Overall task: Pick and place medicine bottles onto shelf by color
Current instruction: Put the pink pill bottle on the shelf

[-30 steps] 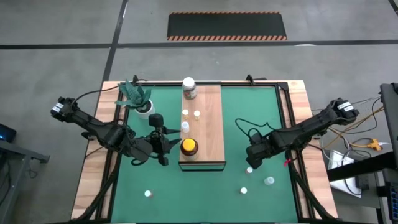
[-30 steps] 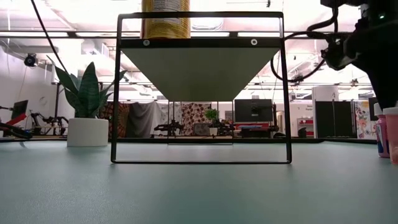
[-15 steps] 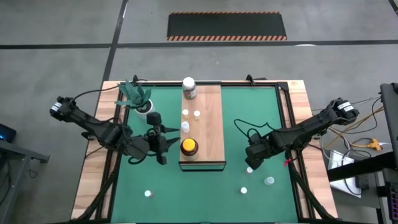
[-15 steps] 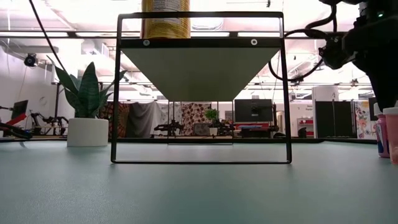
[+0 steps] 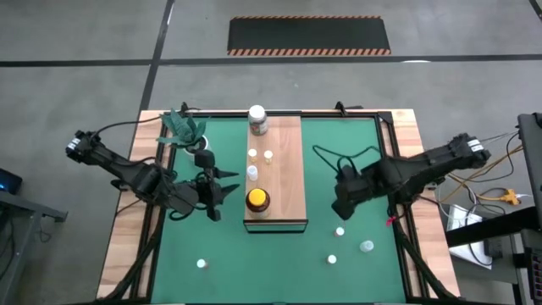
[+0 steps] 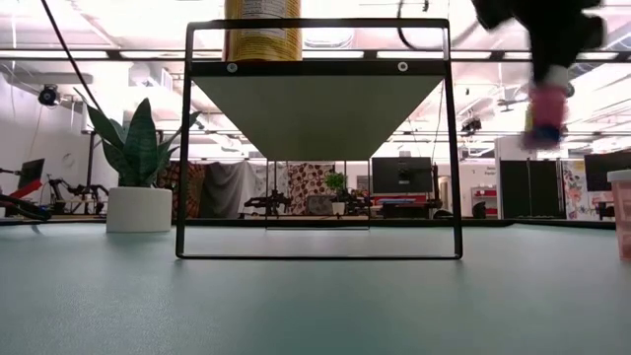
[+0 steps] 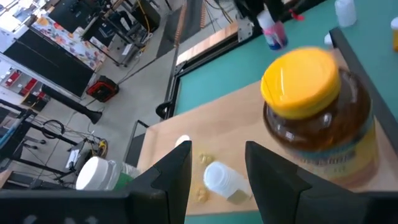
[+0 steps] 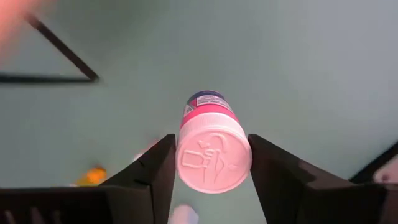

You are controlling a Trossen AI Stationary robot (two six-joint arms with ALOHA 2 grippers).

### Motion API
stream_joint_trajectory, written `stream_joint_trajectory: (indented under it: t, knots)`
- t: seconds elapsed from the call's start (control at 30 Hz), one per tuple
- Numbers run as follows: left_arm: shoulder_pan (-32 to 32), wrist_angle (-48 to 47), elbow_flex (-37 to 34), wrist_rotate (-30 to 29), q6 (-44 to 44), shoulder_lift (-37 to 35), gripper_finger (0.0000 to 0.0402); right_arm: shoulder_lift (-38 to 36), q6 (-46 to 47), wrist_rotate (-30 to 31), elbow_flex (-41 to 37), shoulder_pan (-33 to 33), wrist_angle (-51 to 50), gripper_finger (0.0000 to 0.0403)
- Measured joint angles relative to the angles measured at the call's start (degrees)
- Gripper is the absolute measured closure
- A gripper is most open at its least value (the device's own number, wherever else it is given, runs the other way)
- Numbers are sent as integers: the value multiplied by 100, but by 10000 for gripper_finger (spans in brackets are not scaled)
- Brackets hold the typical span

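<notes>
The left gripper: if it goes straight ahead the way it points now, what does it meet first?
Probably the small white bottle on the shelf. The left gripper, open and empty, points at it from beside the shelf; how far apart they are is unclear.

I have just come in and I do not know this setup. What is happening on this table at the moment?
The robot is sorting medicine bottles onto the wooden shelf in the middle of the green mat. The right gripper holds a small white-capped bottle in the air, right of the shelf. The left gripper waits open beside the shelf, near the yellow-lidded amber jar already standing there. A few small bottles remain on the mat.
</notes>
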Motion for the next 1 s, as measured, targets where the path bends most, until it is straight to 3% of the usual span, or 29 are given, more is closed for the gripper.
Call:
stream_joint_trajectory:
  t: [0.33,0.67,0.83,1.0]
  knots:
    - [-4,-95,-574,4,385,-555,268,925,-2070,186,2242,-1174,-221,236]
    - [3,813,-1445,1,1014,-1504,268,2535,-4285,115,4848,-2262,-1086,236]
    - [3,1110,-1847,-5,1135,-1930,268,3306,-5512,-416,5894,-2681,-1397,236]
    - [3,1431,-2095,-5,1563,-2196,268,3874,-6363,-429,6600,-3026,-1664,236]
